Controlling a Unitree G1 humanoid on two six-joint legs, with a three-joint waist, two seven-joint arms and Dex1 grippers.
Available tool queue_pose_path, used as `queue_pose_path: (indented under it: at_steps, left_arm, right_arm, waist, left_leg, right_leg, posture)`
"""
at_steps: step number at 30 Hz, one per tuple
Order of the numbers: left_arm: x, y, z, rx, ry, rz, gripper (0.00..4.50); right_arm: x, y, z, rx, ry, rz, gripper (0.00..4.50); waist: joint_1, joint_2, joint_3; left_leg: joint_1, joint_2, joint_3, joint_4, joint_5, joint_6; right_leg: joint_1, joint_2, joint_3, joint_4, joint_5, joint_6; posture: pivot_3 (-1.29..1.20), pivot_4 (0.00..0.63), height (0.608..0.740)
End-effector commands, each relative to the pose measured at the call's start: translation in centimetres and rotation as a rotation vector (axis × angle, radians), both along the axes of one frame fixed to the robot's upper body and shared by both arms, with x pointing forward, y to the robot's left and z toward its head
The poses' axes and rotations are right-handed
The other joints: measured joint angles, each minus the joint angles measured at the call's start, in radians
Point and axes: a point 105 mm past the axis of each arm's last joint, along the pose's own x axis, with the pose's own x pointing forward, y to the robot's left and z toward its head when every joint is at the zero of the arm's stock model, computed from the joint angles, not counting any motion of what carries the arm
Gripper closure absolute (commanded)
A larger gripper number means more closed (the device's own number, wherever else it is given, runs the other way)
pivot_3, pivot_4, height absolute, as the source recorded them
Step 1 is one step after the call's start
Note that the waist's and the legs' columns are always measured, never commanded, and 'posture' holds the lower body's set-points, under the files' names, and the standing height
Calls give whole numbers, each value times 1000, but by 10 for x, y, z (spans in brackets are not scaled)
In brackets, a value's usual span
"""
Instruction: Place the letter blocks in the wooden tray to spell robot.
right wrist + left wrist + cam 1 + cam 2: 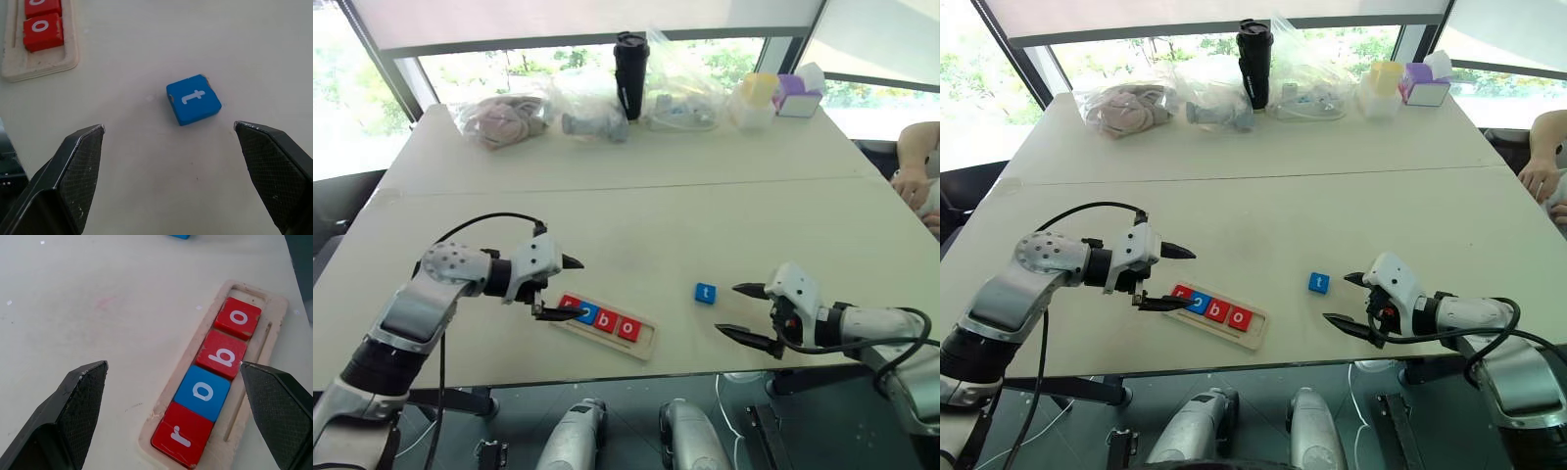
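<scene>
Letter blocks number five: four sit in the wooden tray (646,341) on the table (636,211), reading r (182,434), o (202,391), b (221,354), o (238,317); three are red, one blue. A fifth, the blue t (705,293), lies a clear gap away from the tray's empty end. Left gripper (558,288) hovers with jaws open over the tray's r end; right gripper (745,311), jaws open, sits near the t.

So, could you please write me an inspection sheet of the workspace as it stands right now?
Surface: pale table, lightly scuffed.
Job's things: wooden tray holds four tiles spelling r, o, b, o, last place bare; blue t block lies on the table, apart from the tray.
Clutter: black tumbler, plastic bags, pastel boxes along the far edge.
Grippers: left gripper open over the tray's r end; right gripper open, facing the t block, holding nothing.
Cables: black cable looped over the left arm.
Surroundings: windows; a person's hand at the right.
</scene>
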Motion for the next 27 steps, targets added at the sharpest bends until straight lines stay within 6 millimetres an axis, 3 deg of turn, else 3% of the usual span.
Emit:
queue_pose_path:
  at_steps: [1, 8, 11, 16, 21, 27]
  left_arm:
    - [-2, -1, 12, -7, -40, -13, 0]
    - [-4, 0, 11, 1, -42, -4, 0]
    - [-5, 0, 11, 2, -44, -4, 0]
    - [-6, 0, 10, 4, -44, -4, 0]
    - [-8, 1, 10, 8, -39, -4, 0]
    - [-21, 8, 6, 45, -5, -43, 0]
  right_arm:
    - [10, 2, -1, -9, -46, 38, 94]
    - [25, 2, -12, -34, -64, 67, 94]
    - [28, 1, -15, -45, -70, 75, 895]
    - [31, 3, -15, -41, -83, 92, 3359]
    - [25, 7, 2, -42, -123, 107, 3359]
    - [-16, 42, 38, 1, -90, 194, 3359]
  waist:
    - [2, 0, 0]
    - [3, 0, 0]
    - [3, 0, 0]
    - [2, 0, 0]
    - [3, 0, 0]
    - [2, 1, 0]
  left_leg:
    - [0, 0, 0, 0, 0, 0]
    - [-1, 0, 0, -2, 0, 0]
    - [-1, 0, 0, -1, 0, 0]
    - [0, 0, 0, 0, 0, 0]
    - [0, 0, 0, -1, 0, 0]
    - [-1, 0, 0, -2, 0, 0]
  right_leg:
    - [0, 0, 0, 0, 1, -2]
    - [-2, 0, 0, 0, 0, -1]
    - [-1, 0, 0, 0, 1, -1]
    - [-1, 0, 0, 1, 1, -1]
    - [-1, 0, 0, 1, 1, -1]
    - [-3, 0, 0, 1, 1, -1]
  posture:
    - [0, 150, 740]
    - [0, 150, 740]
    - [0, 150, 740]
    - [0, 150, 740]
    - [0, 150, 740]
    - [0, 150, 740]
